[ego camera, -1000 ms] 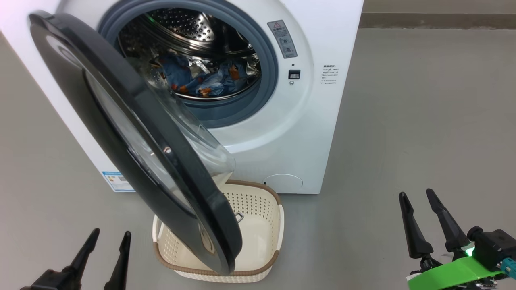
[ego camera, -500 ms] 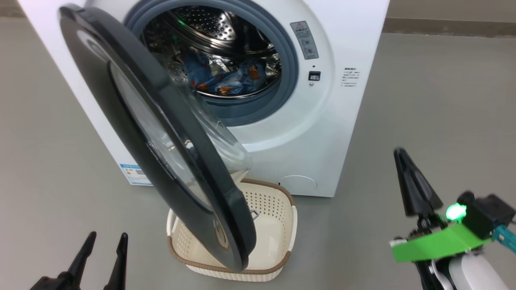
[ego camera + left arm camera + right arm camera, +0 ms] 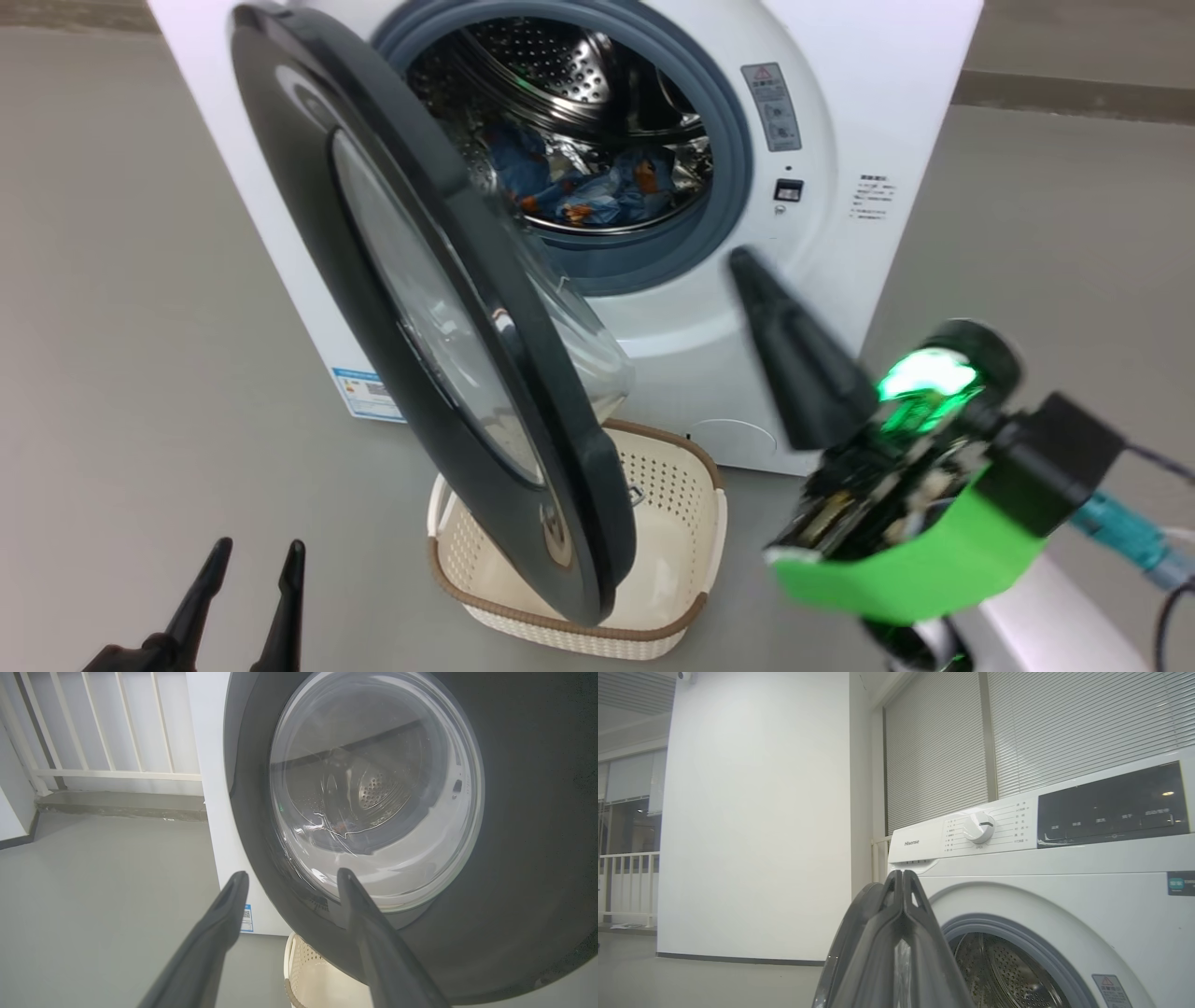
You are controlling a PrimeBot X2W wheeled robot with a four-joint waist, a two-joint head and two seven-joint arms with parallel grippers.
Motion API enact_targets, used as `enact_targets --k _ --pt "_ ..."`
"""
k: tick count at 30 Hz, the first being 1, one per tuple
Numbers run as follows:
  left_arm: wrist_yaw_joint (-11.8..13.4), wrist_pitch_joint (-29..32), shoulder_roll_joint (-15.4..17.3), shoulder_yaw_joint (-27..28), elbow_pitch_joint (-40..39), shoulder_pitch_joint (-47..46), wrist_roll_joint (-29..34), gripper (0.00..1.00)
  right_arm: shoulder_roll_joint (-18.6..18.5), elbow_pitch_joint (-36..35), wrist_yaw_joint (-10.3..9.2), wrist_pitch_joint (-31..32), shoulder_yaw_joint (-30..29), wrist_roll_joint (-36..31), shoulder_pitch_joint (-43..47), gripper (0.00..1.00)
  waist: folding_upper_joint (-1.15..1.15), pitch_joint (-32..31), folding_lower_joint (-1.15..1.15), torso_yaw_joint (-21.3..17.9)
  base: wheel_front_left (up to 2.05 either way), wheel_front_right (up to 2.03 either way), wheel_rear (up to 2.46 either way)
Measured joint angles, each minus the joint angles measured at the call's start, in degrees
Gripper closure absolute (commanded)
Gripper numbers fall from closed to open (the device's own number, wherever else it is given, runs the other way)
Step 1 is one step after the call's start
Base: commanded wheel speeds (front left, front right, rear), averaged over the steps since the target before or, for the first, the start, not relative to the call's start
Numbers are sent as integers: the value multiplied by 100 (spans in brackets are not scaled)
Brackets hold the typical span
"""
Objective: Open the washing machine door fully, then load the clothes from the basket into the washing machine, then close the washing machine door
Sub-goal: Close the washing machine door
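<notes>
Head view, by clock face from picture centre.

1. The washing machine (image 3: 896, 93), a white smooth-panelled box, stands at 12 o'clock on a matt grey floor (image 3: 140, 327). A grey rubber ring (image 3: 728, 149) circles the steel perforated drum (image 3: 560, 65). A small blue label sticker (image 3: 359, 392) sits low on the front at 8 o'clock.
2. The washing machine door (image 3: 308, 187) stands swung outward, running from 11 o'clock down to 6 o'clock. Its wide rim is glossy black and its clear glass bowl bulges toward the machine. Its lower edge hangs over the basket.
3. The clothes (image 3: 597, 187) lie crumpled in the bottom of the drum at 12 o'clock: soft blue fabric with orange-brown prints.
4. The basket (image 3: 560, 621) rests on the floor at 6 o'clock, just before the machine. It is cream perforated plastic, rectangular with rounded corners, and has a brown woven-look rim.
5. The left gripper (image 3: 260, 546) sits at 7 o'clock, its tapered dark fingers released and apart, holding nothing. In the left wrist view, the left gripper (image 3: 292, 875) points at the door's glass.
6. The right gripper (image 3: 747, 266) rises at 3 o'clock, clenched to a single point, grasping nothing. A green band (image 3: 915, 560) wraps its wrist. In the right wrist view, its fingers (image 3: 920, 914) press flat together below a round white dial (image 3: 978, 826).
</notes>
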Motion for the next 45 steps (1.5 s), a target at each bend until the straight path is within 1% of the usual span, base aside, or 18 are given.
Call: enact_targets --k 5,8,12,18,19,26,32,39,45 --pt "0 -4 -10 4 -25 37 0 0 37 -110 1 0 821 86 -135 100 0 -59 0 120 0 0 0" --pt "0 -4 -16 15 -37 60 0 0 58 -86 1 0 1296 300 -158 100 0 -95 0 174 0 0 0" --pt "0 -4 -18 23 -66 126 0 0 51 120 1 0 1830 393 -155 100 0 -121 0 224 0 0 0" --pt "0 -4 -20 47 -83 139 0 0 34 557 1 1 2412 637 -143 100 0 -118 0 250 0 0 0" --pt "0 -4 -20 47 -83 139 0 0 34 557 1 1 2412 637 -143 100 0 -118 0 250 0 0 0" --pt "0 -4 -41 54 -92 141 0 0 -25 1190 1 2 2709 805 101 100 0 -78 0 260 0 0 0" --pt "0 -4 -51 66 -126 141 1 0 -49 1739 1 2 2885 1123 191 100 0 -2 0 251 0 0 0" --pt "0 -4 -127 66 -146 135 1 0 -53 2085 1 2 2903 1321 185 100 0 145 0 255 0 0 0" --pt "0 -4 -146 70 -156 119 1 0 -45 2225 1 2 2810 1338 170 100 0 227 0 257 0 0 0"
